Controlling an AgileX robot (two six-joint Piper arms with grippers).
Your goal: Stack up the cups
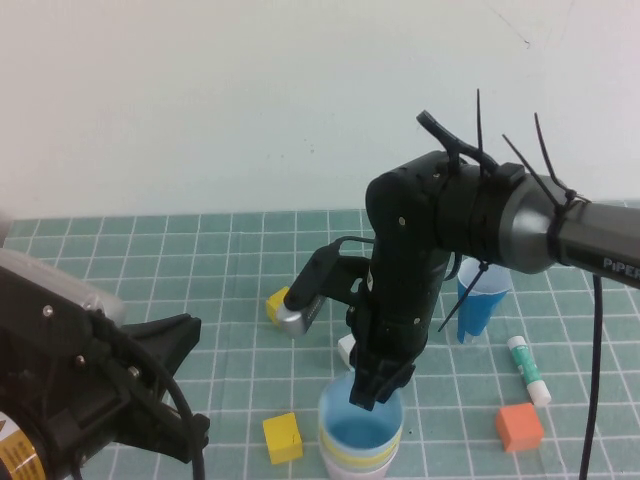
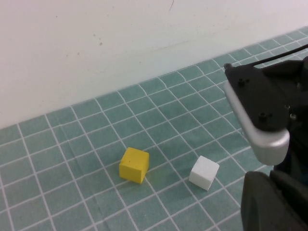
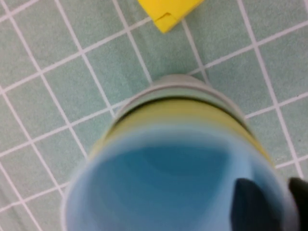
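Left gripper (image 1: 185,385): held high at the near left of the table, well apart from the cups. Its jaws are pressed together. It holds nothing that shows.

Loose items left of the work: a yellow block (image 1: 282,437) lies just beside the stack on the green gridded mat (image 1: 150,270); a second yellow block (image 1: 276,299) sits further back, partly behind the right arm's camera housing, and a white block (image 1: 346,349) shows behind the arm.

Stack of cups (image 1: 360,448): at the near centre, upright. The light blue cup (image 1: 362,425) is nested on top; a yellow band (image 1: 357,459) and a pale rim below it show under it. The exact count of cups in the stack cannot be told.

Right gripper (image 1: 374,388): directly above the stack, its fingers opening at the rim of the light blue cup, one finger inside the wall, as the right wrist view confirms.

Further right: a dark blue cup (image 1: 478,296) stands alone, not part of the stack, with a glue stick (image 1: 527,370) and an orange block (image 1: 519,427) nearby.

Assessment: stacking looks nearly complete; release of the top cup appears to be under way.
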